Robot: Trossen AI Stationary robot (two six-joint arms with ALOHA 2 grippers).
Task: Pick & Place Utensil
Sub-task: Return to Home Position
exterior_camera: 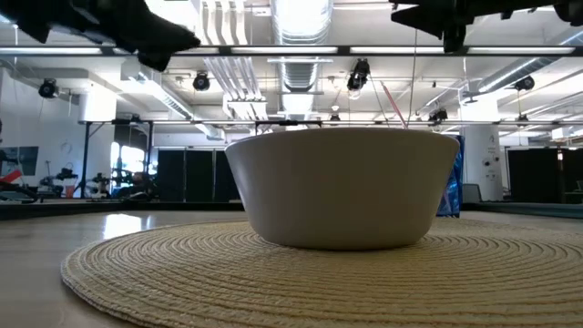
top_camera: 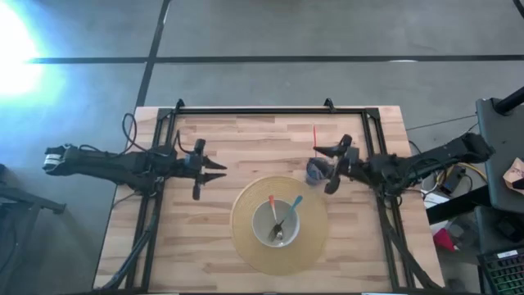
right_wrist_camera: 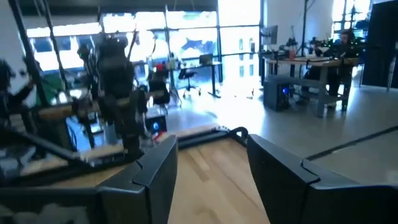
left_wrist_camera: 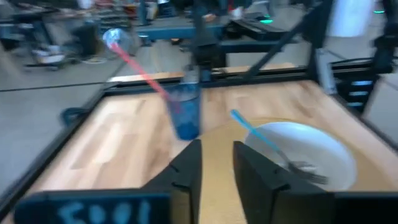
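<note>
While both arms hung above the pale wooden plank worktop [top_camera: 196,238], the round white bowl [top_camera: 277,223] sat at the middle of a round tan woven placemat [top_camera: 246,246]. The placemat lay midway between the worktop's left and right edges, close to the edge lowest in the high view. Two utensils stood propped inside the bowl, their metal ends together at its bottom and their handles fanning apart toward the opposite edge. One was the orange-handled spoon [top_camera: 271,202], on the left. The other was a light-blue-handled utensil [top_camera: 295,201], on the right (spoon or fork, I could not tell). Just off the placemat's rim, toward the right edge, stood a translucent blue cup [top_camera: 316,172]. It held a thin red straw [top_camera: 315,135] that slanted out over its lip. The left gripper [top_camera: 219,170] hovered over bare wood between the left edge and the placemat, its fingers [left_wrist_camera: 186,171] parted by a moderate gap and holding nothing. The right gripper [top_camera: 327,170] was raised above the cup's spot, its fingers [right_wrist_camera: 155,168] partly open and likewise empty.
</note>
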